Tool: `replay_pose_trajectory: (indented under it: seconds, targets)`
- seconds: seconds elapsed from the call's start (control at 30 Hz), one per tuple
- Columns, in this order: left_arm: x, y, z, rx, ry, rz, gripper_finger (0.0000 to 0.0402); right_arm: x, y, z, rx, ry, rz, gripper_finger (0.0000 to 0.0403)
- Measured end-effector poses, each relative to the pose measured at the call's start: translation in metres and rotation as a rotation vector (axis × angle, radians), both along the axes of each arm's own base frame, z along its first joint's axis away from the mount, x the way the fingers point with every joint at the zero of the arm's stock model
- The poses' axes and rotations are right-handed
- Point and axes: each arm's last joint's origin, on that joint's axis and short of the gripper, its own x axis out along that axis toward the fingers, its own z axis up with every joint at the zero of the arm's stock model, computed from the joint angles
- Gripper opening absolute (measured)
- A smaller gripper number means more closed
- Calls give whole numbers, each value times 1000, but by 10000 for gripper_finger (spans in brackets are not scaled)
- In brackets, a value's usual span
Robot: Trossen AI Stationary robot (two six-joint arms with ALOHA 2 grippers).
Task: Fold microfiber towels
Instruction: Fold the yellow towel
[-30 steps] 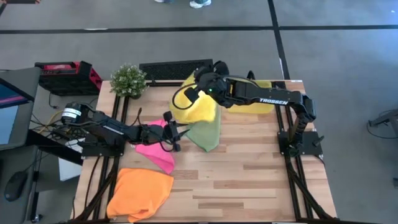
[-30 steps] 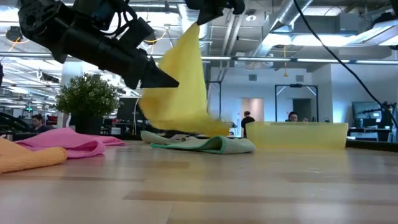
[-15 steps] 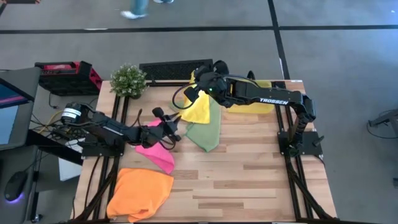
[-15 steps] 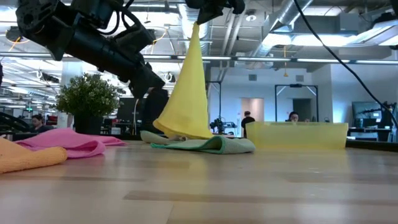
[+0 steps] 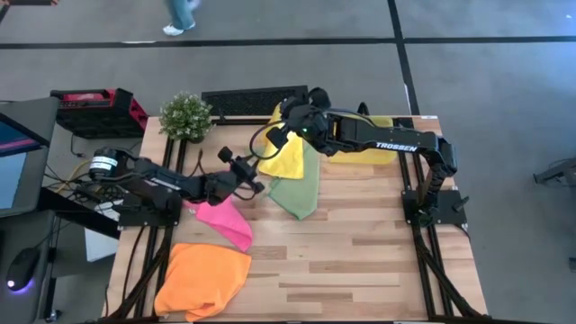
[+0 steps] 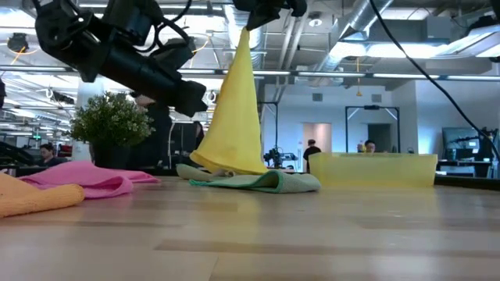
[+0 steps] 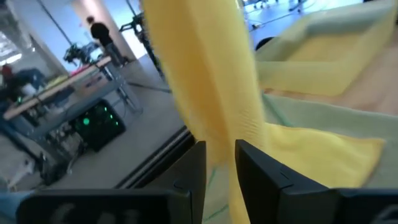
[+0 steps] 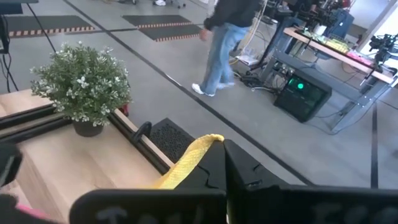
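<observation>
Yellow towel (image 5: 286, 157): held by a corner in the clamped right tool (image 5: 290, 115), draped onto the green towel (image 5: 298, 192). Left tool (image 5: 255, 169): held apart beside the yellow towel.

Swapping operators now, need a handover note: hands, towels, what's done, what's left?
Right hand: shut on the yellow towel, held up by one corner, lower edge draped on the green towel.
Left hand: open, empty, raised beside the hanging yellow towel.
Pink towel and orange towel: crumpled at the table's left side.
Done: no towel lies folded.
Left: fold all four.
</observation>
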Motion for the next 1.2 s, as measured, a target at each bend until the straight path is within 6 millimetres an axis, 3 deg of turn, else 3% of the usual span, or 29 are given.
replay_pose_trajectory:
  seconds: [0.37,0.6,1.2]
  targets:
    - [0,24,-1,-91,-51,-86,135,1,4,0,-1,2,11,7]
    - [-4,38,-1,-102,-72,-12,138,2,4,-2,-1,8,13,7]
    - [-10,64,-2,-189,-136,-26,139,2,4,-2,-1,8,12,7]
